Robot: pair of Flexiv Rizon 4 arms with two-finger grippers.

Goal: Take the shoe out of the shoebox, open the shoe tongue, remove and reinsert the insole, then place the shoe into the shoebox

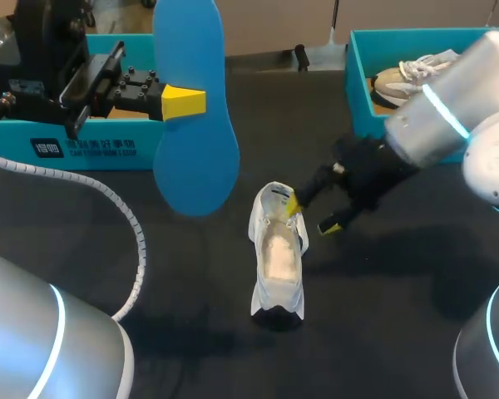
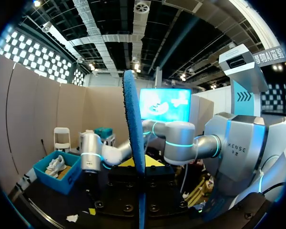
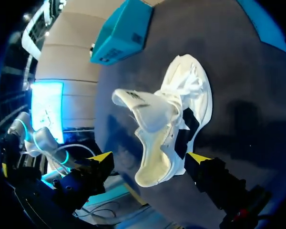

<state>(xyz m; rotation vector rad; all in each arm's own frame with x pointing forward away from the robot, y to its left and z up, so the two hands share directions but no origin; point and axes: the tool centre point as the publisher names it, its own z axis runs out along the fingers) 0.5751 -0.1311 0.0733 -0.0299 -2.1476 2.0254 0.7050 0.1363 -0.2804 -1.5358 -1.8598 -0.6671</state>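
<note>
A white shoe [image 1: 278, 253] stands upright on the black table, its tongue [image 3: 143, 102] pulled up and its inside open. A blue insole [image 1: 195, 108] hangs in the air above the table's left half. My left gripper [image 1: 183, 101] is shut on its edge. In the left wrist view the insole [image 2: 133, 143] shows edge-on, straight ahead of the gripper, whose yellow tips show on both sides of it. My right gripper [image 1: 312, 214] is open at the shoe's far right side, one yellow tip by the tongue. In the right wrist view the shoe [image 3: 181, 95] lies ahead of that gripper [image 3: 150, 157], partly between its spread fingers.
A teal shoebox [image 1: 75, 150] stands at the back left, under my left arm. A second teal box [image 1: 362, 79] at the back right holds another shoe [image 1: 403, 79]. A white corrugated cable [image 1: 125, 224] curves over the table's left. Bare black tabletop [image 1: 382, 283] lies right of the shoe.
</note>
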